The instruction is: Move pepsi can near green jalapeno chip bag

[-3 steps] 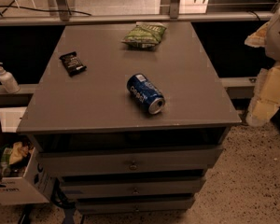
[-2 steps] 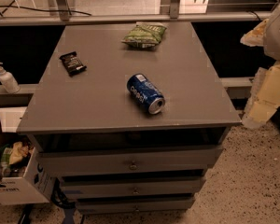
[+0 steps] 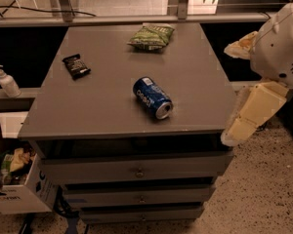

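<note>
The pepsi can (image 3: 152, 97) lies on its side near the middle of the grey table top (image 3: 102, 106), its silver end facing the front right. The green jalapeno chip bag (image 3: 151, 36) lies flat at the far edge of the table, well behind the can. My arm's white and cream links (image 3: 256, 108) hang beside the table's right edge, to the right of the can and apart from it. My gripper itself is in view.
A flat black snack packet (image 3: 76, 66) lies on the left part of the table. The table has drawers (image 3: 139, 172) below. A soap dispenser (image 3: 6, 81) stands on a ledge at left, and an open cardboard box (image 3: 14, 184) sits on the floor at lower left.
My arm has shifted a little to the left, closer to the table's right edge. The can, bag and packet have not moved.
</note>
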Tool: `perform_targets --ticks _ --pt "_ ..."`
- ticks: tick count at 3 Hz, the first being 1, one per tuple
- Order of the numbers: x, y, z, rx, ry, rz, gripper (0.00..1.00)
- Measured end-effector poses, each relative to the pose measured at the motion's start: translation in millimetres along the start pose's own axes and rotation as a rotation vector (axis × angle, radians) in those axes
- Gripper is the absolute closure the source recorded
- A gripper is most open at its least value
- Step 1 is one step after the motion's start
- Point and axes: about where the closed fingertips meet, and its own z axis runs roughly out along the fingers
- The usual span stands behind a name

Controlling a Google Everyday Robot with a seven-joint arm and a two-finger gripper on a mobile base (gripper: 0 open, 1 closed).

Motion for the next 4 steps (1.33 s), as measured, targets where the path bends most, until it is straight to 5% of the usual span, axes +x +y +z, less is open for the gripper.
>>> perform_targets --ticks 1,3,4 --pt "-21.8 -1.3 22.2 0.016 -0.096 -0.002 0.0" --pt "-22.9 -3.7 28.9 0.044 -0.125 -0.003 0.0" --pt "-21.8 -19.7 56.0 0.079 -0.154 0.015 0.0"
